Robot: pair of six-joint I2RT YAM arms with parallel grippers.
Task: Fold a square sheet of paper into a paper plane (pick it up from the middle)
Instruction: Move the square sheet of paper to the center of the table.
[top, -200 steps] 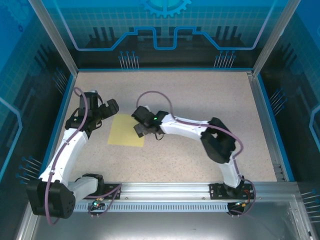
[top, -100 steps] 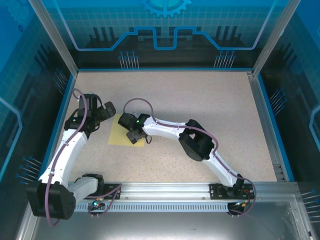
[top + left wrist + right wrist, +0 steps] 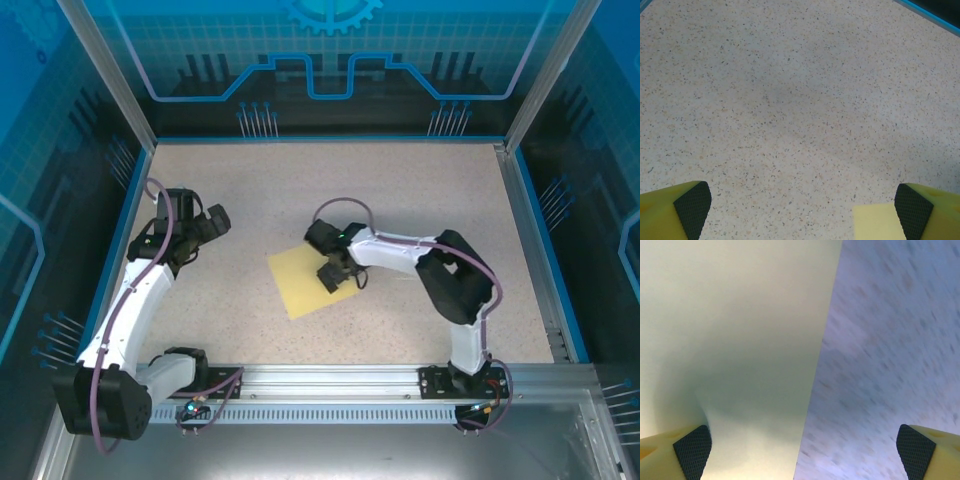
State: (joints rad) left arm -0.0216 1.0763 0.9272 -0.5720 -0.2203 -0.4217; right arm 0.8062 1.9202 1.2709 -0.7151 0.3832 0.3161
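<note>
Yellow square sheet of paper [image 3: 298,285] flat, sitting diamond-wise

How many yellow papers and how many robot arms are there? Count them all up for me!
Yellow paper: 1, the paper sheet lying flat on the table.
Robot arms: 2, the left arm and the right arm.
Total: 3

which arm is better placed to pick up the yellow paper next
Likely right. The right gripper hangs open over the pale-yellow square paper sheet; the left gripper, also open, is off to one side, apart from it.
</note>
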